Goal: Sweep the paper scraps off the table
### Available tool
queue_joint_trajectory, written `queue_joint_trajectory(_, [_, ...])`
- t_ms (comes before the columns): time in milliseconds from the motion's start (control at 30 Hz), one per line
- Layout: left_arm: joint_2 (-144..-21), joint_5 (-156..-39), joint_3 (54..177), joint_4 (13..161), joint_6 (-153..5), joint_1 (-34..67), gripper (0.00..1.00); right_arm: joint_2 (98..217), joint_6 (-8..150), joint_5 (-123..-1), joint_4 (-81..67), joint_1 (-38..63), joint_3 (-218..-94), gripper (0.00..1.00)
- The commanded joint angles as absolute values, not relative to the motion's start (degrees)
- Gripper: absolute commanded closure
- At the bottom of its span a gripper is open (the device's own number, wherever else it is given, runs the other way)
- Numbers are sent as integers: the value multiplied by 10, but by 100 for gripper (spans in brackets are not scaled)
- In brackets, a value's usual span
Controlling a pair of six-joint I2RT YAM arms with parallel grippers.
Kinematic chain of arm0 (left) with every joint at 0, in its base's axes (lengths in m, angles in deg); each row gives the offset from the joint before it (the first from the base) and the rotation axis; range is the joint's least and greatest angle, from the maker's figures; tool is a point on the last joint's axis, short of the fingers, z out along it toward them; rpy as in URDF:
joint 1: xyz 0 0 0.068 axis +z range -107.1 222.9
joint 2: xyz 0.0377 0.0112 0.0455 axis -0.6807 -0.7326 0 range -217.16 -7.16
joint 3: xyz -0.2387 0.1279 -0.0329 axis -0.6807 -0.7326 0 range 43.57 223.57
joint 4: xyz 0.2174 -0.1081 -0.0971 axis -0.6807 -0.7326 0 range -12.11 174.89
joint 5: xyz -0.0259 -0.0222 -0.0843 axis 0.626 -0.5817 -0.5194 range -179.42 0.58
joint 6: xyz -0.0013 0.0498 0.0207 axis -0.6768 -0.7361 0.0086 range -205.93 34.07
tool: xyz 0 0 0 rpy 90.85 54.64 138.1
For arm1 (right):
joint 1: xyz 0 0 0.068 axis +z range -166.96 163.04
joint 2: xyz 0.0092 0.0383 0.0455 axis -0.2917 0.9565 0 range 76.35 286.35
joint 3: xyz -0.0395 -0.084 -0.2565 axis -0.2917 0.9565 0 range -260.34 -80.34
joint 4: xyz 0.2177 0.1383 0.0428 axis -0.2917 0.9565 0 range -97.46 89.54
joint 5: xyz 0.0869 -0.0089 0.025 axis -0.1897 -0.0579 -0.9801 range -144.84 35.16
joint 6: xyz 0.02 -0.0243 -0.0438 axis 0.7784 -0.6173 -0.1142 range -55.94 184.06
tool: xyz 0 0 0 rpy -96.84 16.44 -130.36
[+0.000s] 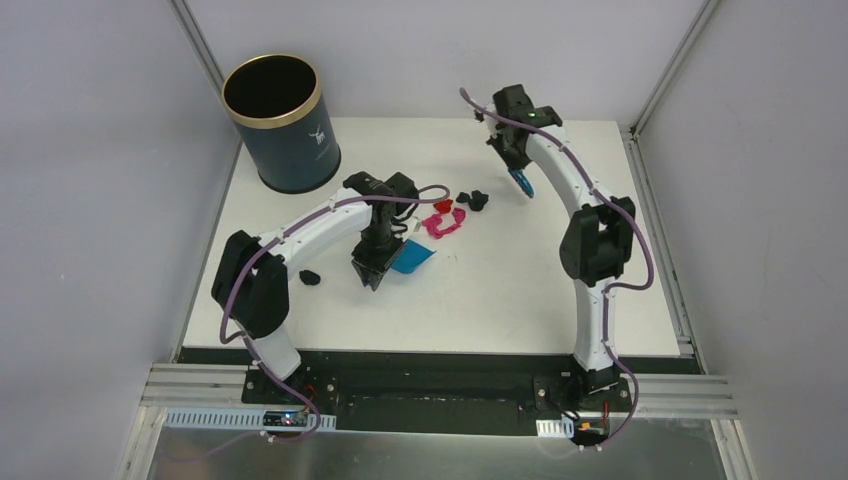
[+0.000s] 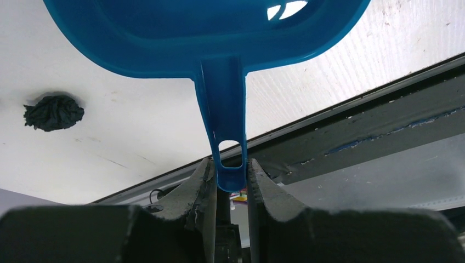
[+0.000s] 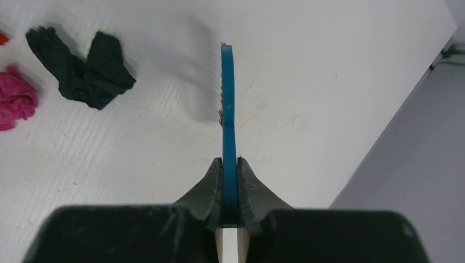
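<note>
Two tools are gripped — the left gripper (image 2: 230,171) pinches the dustpan (image 2: 219,33) by its handle, the right gripper (image 3: 230,164) clamps the brush (image 3: 227,98). Paper scraps (image 1: 445,222) lie on the table (image 1: 500,290): pink, red and black just beyond the dustpan, one dark bit beside the left arm (image 1: 300,228).

I see a white table (image 1: 500,300) with a black front edge. The paper scraps (image 1: 444,222) on my feed are magenta-pink, red and black. The dustpan (image 1: 410,259) and brush (image 1: 521,183) are both bright blue; the bin (image 1: 283,140) is dark blue, gold-rimmed, with a pale logo.
</note>
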State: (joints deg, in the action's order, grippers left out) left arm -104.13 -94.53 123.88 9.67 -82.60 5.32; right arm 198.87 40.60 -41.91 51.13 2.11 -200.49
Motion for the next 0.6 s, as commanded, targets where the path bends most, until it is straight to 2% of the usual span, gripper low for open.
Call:
queue_joint_trajectory(0, [-1075,-958,1270,109,-850,43,100,2028,359,-324,486,61,-2054,100])
queue_joint_trajectory(233, [-1133,-968,1290,118,-863,41,100,2058,392,-405,517,106,-2064,100])
queue_joint_trajectory(567, [-1205,-969,1336,120,-877,41,100,2040,420,-517,545,188,-1997,100])
